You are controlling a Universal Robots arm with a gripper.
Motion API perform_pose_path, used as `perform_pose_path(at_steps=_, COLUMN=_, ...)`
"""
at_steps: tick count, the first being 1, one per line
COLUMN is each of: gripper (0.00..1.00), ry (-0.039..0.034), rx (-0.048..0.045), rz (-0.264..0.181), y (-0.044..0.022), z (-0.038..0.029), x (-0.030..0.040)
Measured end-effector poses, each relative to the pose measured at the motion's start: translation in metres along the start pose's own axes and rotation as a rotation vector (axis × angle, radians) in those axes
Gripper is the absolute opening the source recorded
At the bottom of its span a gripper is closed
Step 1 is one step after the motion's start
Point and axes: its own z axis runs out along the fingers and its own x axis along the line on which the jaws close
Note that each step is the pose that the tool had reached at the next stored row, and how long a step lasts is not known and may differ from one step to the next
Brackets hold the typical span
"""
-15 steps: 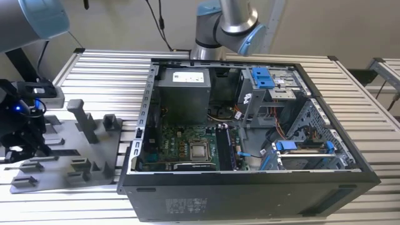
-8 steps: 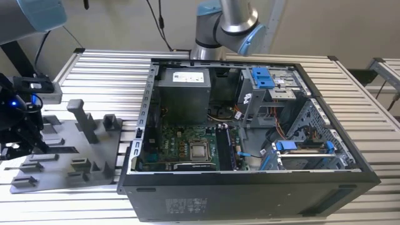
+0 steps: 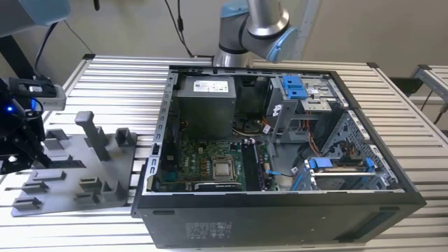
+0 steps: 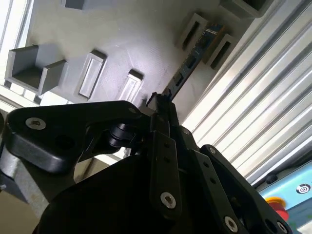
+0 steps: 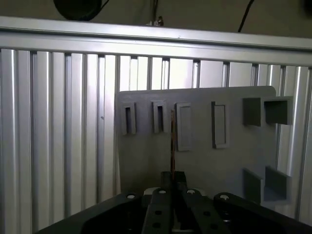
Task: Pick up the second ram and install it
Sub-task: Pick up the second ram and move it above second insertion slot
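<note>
Gripper (image 4: 159,101) is clenched on the second ram (image 4: 187,66), fingers pinched tight on one end of the stick. The rest of the thin dark board sticks out past the fingertips, seen edge-on. In the first wrist view the ram (image 5: 171,141) reads as a thin vertical line running from the gripper tips out across the grey holder tray (image 5: 141,161), btwn a narrow slot block (image 5: 158,117) and a flat rectangular pad (image 5: 184,127). In the second wrist view its far end reaches in btwn two slot blocks (image 4: 191,30) near the tray's edge. Can't tell whether the ram touches the tray or hangs just clear of it.

In the exterior view the tray lies on the slatted metal table (image 3: 105,73), just beside the open PC case (image 3: 280,226) on the exterior view's left. Gripper's dark body is at the far left edge of that view, over the tray. Case lies on its side w/ the motherboard (image 3: 189,157) facing up, well apart from the gripper. Arm's base joints (image 3: 252,26) rise behind the case.
</note>
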Motion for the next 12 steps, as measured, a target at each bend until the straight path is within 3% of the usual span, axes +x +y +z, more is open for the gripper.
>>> perform_pose_path(at_steps=12, gripper=0.14, ry=0.0, rx=0.0001, rz=0.001, y=-0.0001, z=-0.0139, x=-0.0012)
